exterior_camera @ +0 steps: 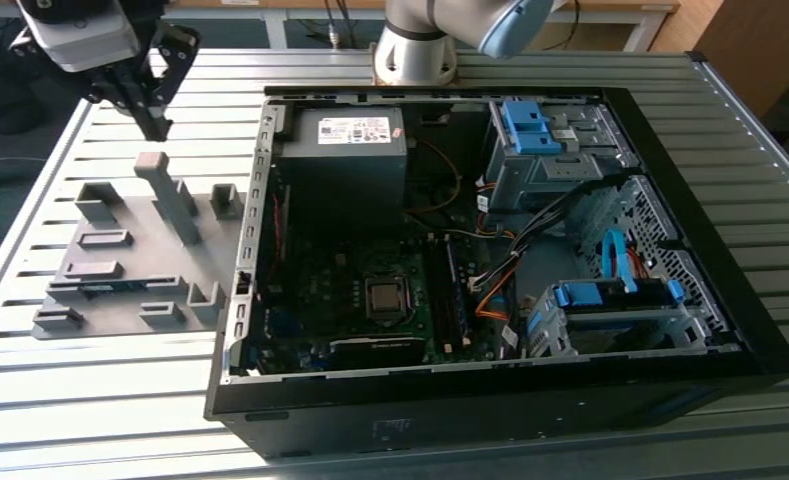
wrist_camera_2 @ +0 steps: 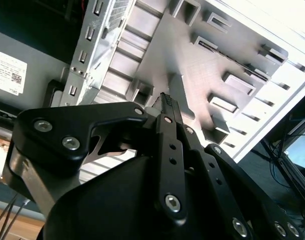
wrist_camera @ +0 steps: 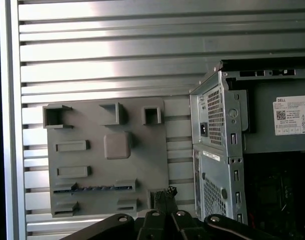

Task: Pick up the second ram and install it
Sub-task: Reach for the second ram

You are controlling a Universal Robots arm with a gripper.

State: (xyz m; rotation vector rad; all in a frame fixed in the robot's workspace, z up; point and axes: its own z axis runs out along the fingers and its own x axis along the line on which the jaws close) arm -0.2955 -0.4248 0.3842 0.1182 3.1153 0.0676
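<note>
The second ram (exterior_camera: 107, 286) is a thin dark green-blue stick standing on edge in a slot of the grey fixture plate (exterior_camera: 141, 250), held between low holder blocks. In the first wrist view the ram (wrist_camera: 92, 188) runs along the plate (wrist_camera: 92, 160) near my fingertips. My gripper (exterior_camera: 157, 122) hangs high over the plate's far end, at the exterior view's upper left, well clear of the ram. Its black fingers (wrist_camera_2: 166, 107) are shut and nothing is between them. The gripper's tip (wrist_camera: 165, 193) points down beside the plate's edge nearest the case.
An open black computer case (exterior_camera: 254, 200) lies to the exterior view's right of the plate, showing the motherboard (exterior_camera: 354, 320), memory slots (exterior_camera: 450, 290), power supply (exterior_camera: 351, 140) and blue drive cages (exterior_camera: 528, 125). A tall grey post (exterior_camera: 167, 195) and several blocks rise from the plate. The slatted metal table (exterior_camera: 101, 400) lies beneath.
</note>
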